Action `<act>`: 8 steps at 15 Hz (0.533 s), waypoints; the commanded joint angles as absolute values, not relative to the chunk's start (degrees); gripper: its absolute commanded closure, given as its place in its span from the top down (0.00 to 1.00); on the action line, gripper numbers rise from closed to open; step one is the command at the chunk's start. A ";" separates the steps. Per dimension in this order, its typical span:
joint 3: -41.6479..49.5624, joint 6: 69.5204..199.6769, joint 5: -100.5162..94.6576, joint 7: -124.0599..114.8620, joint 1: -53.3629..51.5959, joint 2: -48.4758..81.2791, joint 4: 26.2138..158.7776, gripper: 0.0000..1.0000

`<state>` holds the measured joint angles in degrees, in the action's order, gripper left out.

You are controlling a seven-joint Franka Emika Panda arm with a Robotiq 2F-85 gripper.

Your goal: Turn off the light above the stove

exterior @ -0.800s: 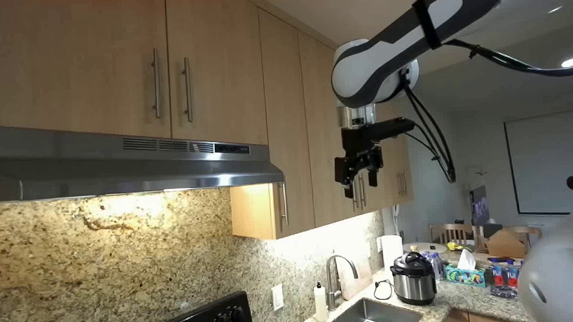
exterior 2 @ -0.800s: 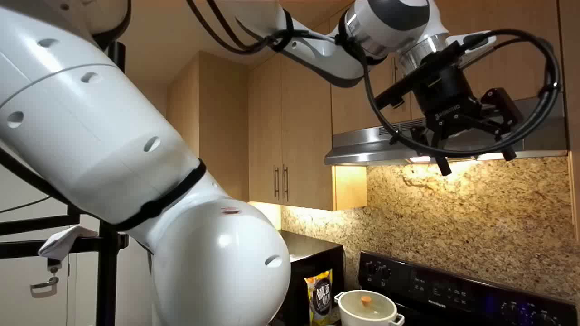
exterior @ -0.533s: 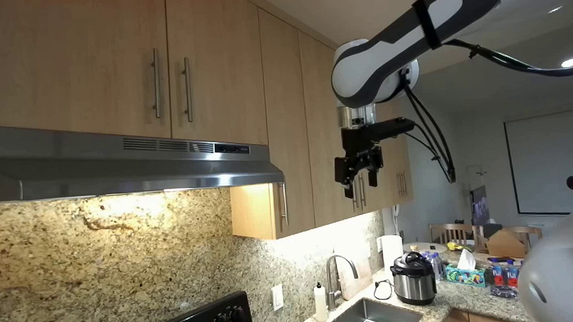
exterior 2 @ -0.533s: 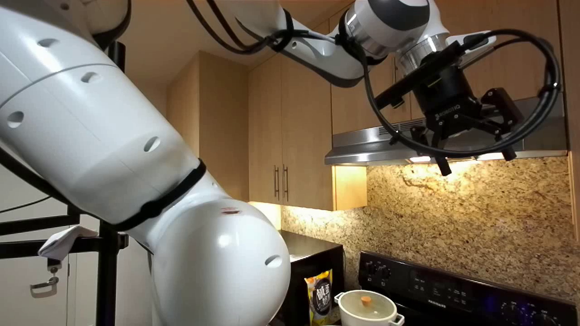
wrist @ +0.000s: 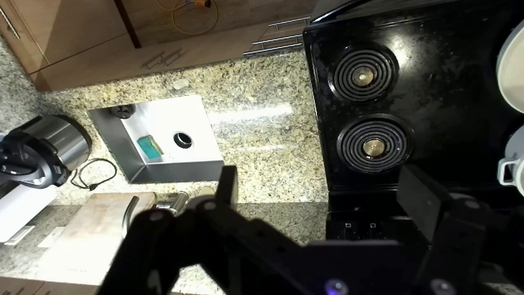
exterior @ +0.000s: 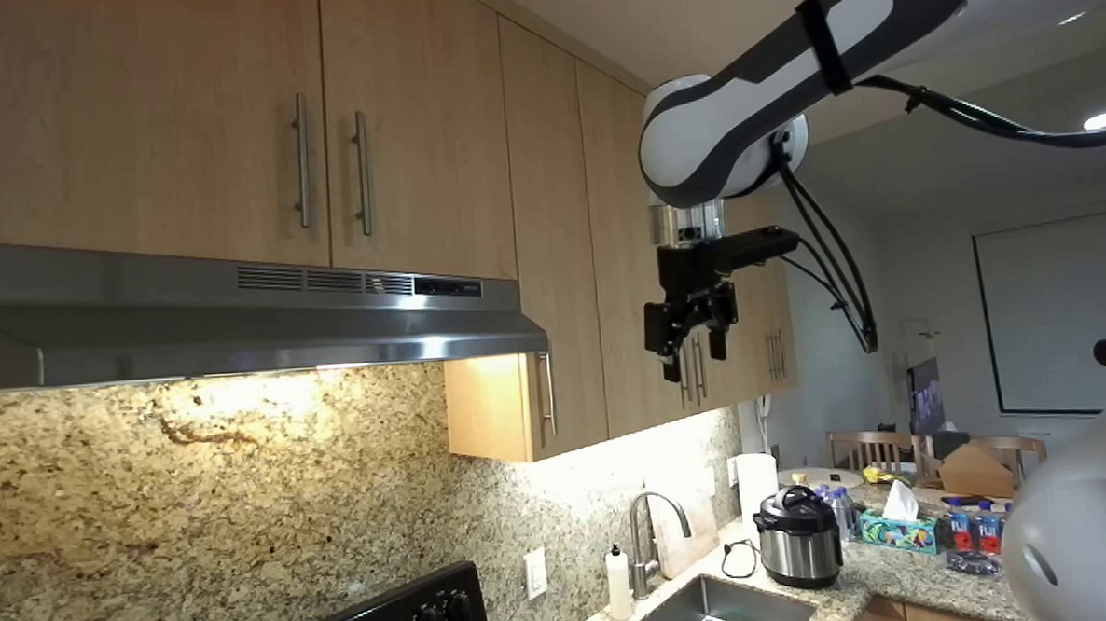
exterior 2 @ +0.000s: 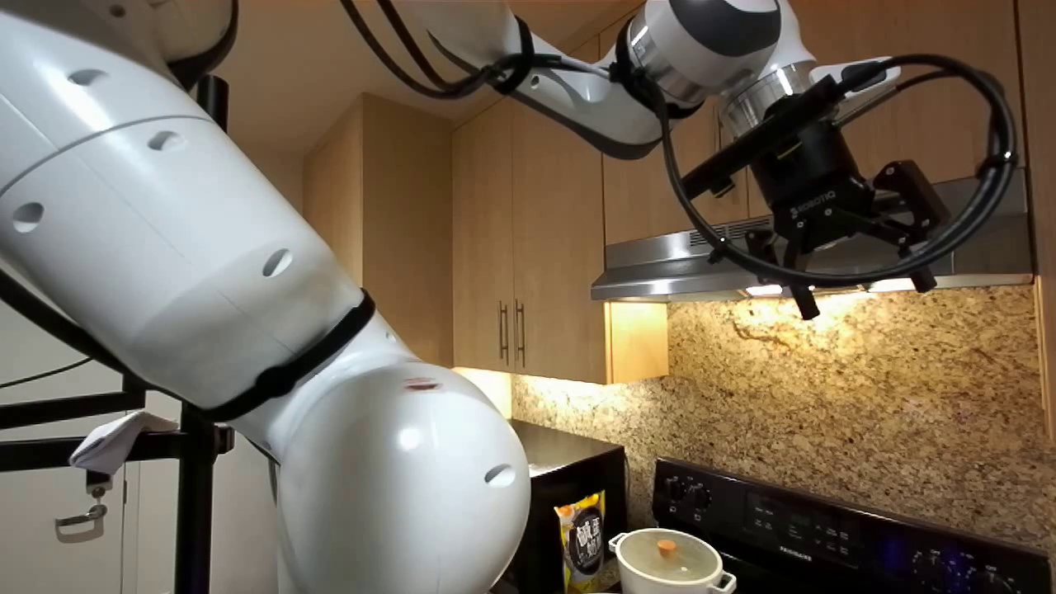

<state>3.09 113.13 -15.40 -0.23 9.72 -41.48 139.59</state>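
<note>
The steel range hood (exterior: 237,338) shows in both exterior views (exterior 2: 652,271), under wooden cabinets. Its light (exterior: 341,365) is on and brightens the granite backsplash; two lit patches show under the hood in an exterior view (exterior 2: 766,290). A small black control panel (exterior: 447,286) sits at the right end of the hood's front; my gripper and cable cover that part in an exterior view. My gripper (exterior: 695,357) points down, open and empty, apart from the hood. It also shows in an exterior view (exterior 2: 865,293). In the wrist view, the fingers (wrist: 321,176) are wide apart above counter and stove (wrist: 442,94).
Cabinet doors with bar handles (exterior: 361,174) are above the hood. A tall cabinet (exterior: 566,385) adjoins its right end. A faucet (exterior: 640,540), sink (wrist: 176,127) and pressure cooker (exterior: 799,542) are below. A white pot (exterior 2: 668,565) stands by the stove's control panel (exterior 2: 792,528).
The arm is nearly still. The gripper has shifted very slightly left in both exterior views. The fingers stay open and the hood light stays on.
</note>
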 commanded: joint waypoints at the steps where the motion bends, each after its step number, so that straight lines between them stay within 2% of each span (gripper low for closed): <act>1: 3.21 114.47 -16.04 0.91 8.10 -40.37 138.35 1.00; 8: 4.07 123.19 -13.91 1.73 4.37 -36.01 134.95 1.00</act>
